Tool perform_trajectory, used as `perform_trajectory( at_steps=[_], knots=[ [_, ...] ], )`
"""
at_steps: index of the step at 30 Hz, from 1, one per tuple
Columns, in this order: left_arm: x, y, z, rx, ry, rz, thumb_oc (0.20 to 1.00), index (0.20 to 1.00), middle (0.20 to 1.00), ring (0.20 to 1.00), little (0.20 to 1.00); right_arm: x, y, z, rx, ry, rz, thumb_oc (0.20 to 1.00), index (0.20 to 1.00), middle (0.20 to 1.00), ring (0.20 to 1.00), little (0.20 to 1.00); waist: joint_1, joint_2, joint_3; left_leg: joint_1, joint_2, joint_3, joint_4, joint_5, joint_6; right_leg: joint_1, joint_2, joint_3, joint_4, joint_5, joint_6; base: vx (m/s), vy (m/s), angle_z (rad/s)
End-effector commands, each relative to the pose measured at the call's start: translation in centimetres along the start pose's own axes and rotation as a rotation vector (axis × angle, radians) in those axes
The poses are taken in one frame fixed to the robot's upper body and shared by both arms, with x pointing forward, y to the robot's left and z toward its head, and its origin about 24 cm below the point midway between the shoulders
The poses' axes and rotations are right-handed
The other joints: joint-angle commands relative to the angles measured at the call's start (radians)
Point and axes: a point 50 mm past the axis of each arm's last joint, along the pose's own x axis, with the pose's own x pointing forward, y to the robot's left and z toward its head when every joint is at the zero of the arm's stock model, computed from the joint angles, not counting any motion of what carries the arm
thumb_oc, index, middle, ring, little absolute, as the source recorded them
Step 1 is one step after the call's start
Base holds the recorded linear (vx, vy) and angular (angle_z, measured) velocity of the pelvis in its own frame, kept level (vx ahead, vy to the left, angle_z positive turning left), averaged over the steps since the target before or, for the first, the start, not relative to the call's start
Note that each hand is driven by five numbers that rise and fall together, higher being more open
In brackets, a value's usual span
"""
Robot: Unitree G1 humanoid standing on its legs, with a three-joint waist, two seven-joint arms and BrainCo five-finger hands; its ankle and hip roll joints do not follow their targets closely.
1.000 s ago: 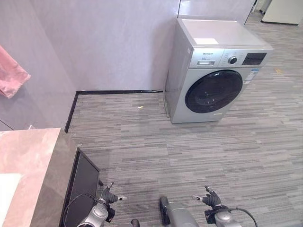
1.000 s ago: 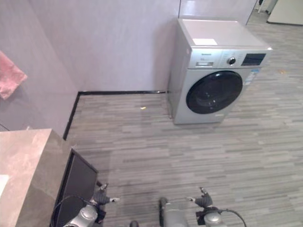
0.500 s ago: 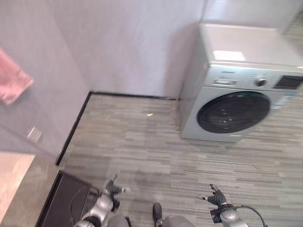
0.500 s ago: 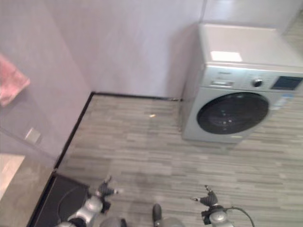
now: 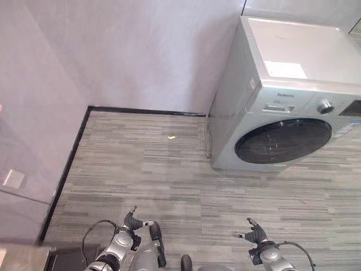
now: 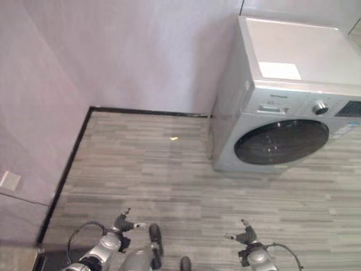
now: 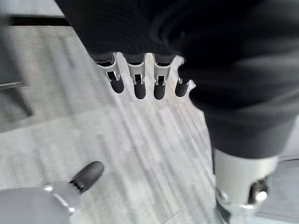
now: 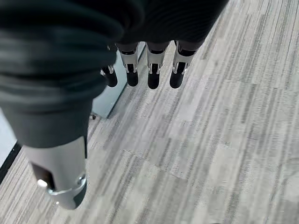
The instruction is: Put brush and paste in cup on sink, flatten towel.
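Left eye view looks down at striped grey floor (image 5: 169, 180), a washing machine (image 5: 282, 113) at the upper right and a wall socket (image 5: 12, 179) at the left edge. The left hand (image 5: 134, 222) at lower left and the right hand (image 5: 254, 232) at lower right hang empty, fingers (image 7: 135, 84) straight and relaxed. Brush, paste, cup and towel are nowhere in sight here. Judging by the task, brush and paste should be light, stiff and slick, best pinched mid-length; the towel is soft, best taken at its edge.

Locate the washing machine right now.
The washing machine stands at the upper right of both eye views, backed against the wall, on the grey striped floor. A small yellow scrap lies on the floor to its left.
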Motion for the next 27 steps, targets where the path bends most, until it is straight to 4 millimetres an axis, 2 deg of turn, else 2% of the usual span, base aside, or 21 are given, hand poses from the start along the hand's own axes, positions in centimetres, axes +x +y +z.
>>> perform_trajectory(
  at_steps=[1,3,4,5,7,8,9,11,13,14,15,18,20,25,27],
  knots=[
    [0.3,1.7,1.5,0.08,-0.098,0.053,1.0,1.0,1.0,1.0,1.0,-0.4,0.2,0.4,0.025,-0.055,-0.002,1.0,1.0,1.0,1.0,1.0,0.03,-0.035,-0.038,-0.006,-0.025,0.012,0.114,-0.085,-0.004,-0.151,-0.176,0.021,0.286,0.133,0.118,0.21,0.22,-0.24],
    [0.3,1.9,1.5,0.081,-0.099,0.056,1.0,1.0,1.0,1.0,1.0,-0.2,0.2,1.2,0.035,-0.084,-0.004,1.0,1.0,1.0,1.0,1.0,0.022,-0.026,-0.026,0.034,-0.04,0.009,0.093,-0.102,0.011,-0.205,-0.174,0.015,0.38,0.193,0.128,0.26,0.221,0.15],
    [0.3,2.0,1.6,0.105,-0.109,0.056,1.0,1.0,1.0,1.0,1.0,-0.3,0.5,1.7,0.047,-0.108,0.005,1.0,1.0,1.0,1.0,1.0,0.003,-0.006,-0.007,0.097,-0.053,-0.03,0.049,-0.103,0.013,-0.323,-0.1,0.044,0.386,0.16,0.115,0.46,0.23,0.41],
    [0.3,2.1,1.4,0.116,-0.102,0.058,1.0,1.0,1.0,1.0,1.0,-0.4,0.8,1.7,0.039,-0.116,0.02,1.0,1.0,1.0,1.0,1.0,-0.008,-0.009,-0.002,0.134,-0.064,-0.046,0.026,-0.11,0.008,-0.337,-0.115,0.0,0.318,0.139,0.105,0.4,0.167,0.23],
    [0.4,2.1,1.2,0.124,-0.096,0.056,1.0,1.0,1.0,1.0,1.0,-0.5,1.0,1.7,0.033,-0.125,0.027,1.0,1.0,1.0,1.0,1.0,-0.017,-0.008,0.003,0.149,-0.072,-0.061,0.021,-0.114,0.007,-0.362,-0.105,0.002,0.296,0.137,0.1,0.23,0.009,0.4],
    [0.4,1.9,1.5,0.127,-0.1,0.053,1.0,1.0,1.0,1.0,1.0,-0.6,1.0,1.6,0.035,-0.128,0.027,1.0,1.0,1.0,1.0,1.0,-0.034,-0.011,0.01,0.178,-0.086,-0.098,0.02,-0.132,0.002,-0.391,-0.103,0.027,0.234,0.154,0.106,0.23,-0.007,0.89],
    [0.4,1.9,1.5,0.127,-0.1,0.053,1.0,1.0,1.0,1.0,1.0,-0.6,1.0,1.6,0.035,-0.128,0.027,1.0,1.0,1.0,1.0,1.0,-0.035,-0.011,0.011,0.179,-0.086,-0.099,0.02,-0.132,0.002,-0.39,-0.103,0.026,0.233,0.154,0.106,0.25,-0.038,1.11],
    [0.5,1.7,1.7,0.132,-0.111,0.047,1.0,1.0,1.0,1.0,1.0,-0.8,0.9,1.5,0.031,-0.134,0.031,1.0,1.0,1.0,1.0,1.0,-0.05,-0.02,0.013,0.206,-0.103,-0.139,0.025,-0.147,-0.006,-0.407,-0.104,0.071,0.154,0.196,0.117,0.23,-0.048,0.84],
    [0.5,1.3,1.9,0.148,-0.118,0.034,1.0,1.0,1.0,1.0,1.0,-1.0,0.9,0.7,0.026,-0.11,0.033,1.0,1.0,1.0,1.0,1.0,-0.066,-0.029,0.011,0.226,-0.116,-0.184,0.029,-0.154,-0.009,-0.422,-0.08,0.155,0.118,0.229,0.126,0.2,-0.054,0.75],
    [0.5,1.3,1.9,0.148,-0.118,0.033,1.0,1.0,1.0,1.0,1.0,-1.0,0.9,0.7,0.026,-0.11,0.033,1.0,1.0,1.0,1.0,1.0,-0.067,-0.028,0.011,0.226,-0.115,-0.185,0.029,-0.156,-0.009,-0.421,-0.079,0.154,0.118,0.228,0.125,0.24,-0.174,1.33],
    [0.4,0.9,1.5,0.147,-0.1,0.027,1.0,1.0,1.0,1.0,1.0,-1.1,0.9,0.0,0.023,-0.085,0.039,1.0,1.0,1.0,1.0,1.0,-0.058,-0.043,-0.004,0.23,-0.126,-0.231,0.049,-0.161,-0.018,-0.392,-0.088,0.163,0.093,0.249,0.118,0.17,-0.153,1.42],
    [0.3,0.8,1.0,0.133,-0.078,0.03,1.0,1.0,1.0,1.0,1.0,-1.1,0.9,0.1,0.014,-0.083,0.045,1.0,1.0,1.0,1.0,1.0,-0.051,-0.048,-0.015,0.228,-0.121,-0.248,0.057,-0.162,-0.027,-0.371,-0.086,0.15,0.068,0.252,0.107,0.17,-0.197,0.95],
    [0.1,0.8,0.3,0.1,-0.048,0.038,1.0,1.0,1.0,1.0,1.0,-0.9,0.7,0.2,-0.004,-0.084,0.048,1.0,1.0,1.0,1.0,1.0,-0.031,-0.051,-0.032,0.218,-0.105,-0.264,0.083,-0.152,-0.046,-0.336,-0.076,0.12,0.045,0.243,0.086,0.15,-0.195,0.34],
    [0.2,0.9,0.4,0.095,-0.051,0.041,1.0,1.0,1.0,1.0,1.0,-0.7,0.1,0.8,-0.006,-0.107,0.034,1.0,1.0,1.0,1.0,1.0,-0.022,-0.056,-0.03,0.187,-0.081,-0.291,0.145,-0.127,-0.08,-0.3,-0.07,0.083,0.028,0.219,0.056,0.09,-0.167,0.25],
    [0.3,1.0,1.0,0.084,-0.068,0.051,1.0,1.0,1.0,1.0,1.0,-0.6,-0.4,1.1,0.007,-0.119,0.019,1.0,1.0,1.0,1.0,1.0,-0.025,-0.058,-0.02,0.142,-0.069,-0.284,0.222,-0.104,-0.101,-0.29,-0.075,0.054,0.023,0.211,0.043,0.03,-0.151,0.38]
  ],
)
